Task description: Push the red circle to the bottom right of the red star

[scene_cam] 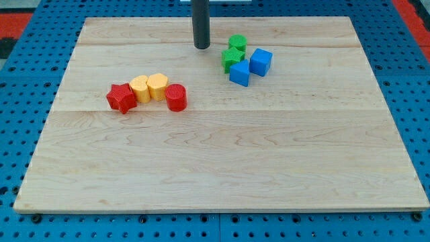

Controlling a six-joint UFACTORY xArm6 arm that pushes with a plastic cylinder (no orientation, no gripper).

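The red circle sits at the left-centre of the wooden board, at the right end of a row of blocks. The red star is at the left end of that row. Two yellow blocks lie between them, touching one another. My tip is near the view's top centre, well above and to the right of the red circle, touching no block. It stands just left of the green blocks.
A cluster at the upper right of centre holds a green block, a green star and a blue cube and a blue triangle. The wooden board lies on a blue perforated table.
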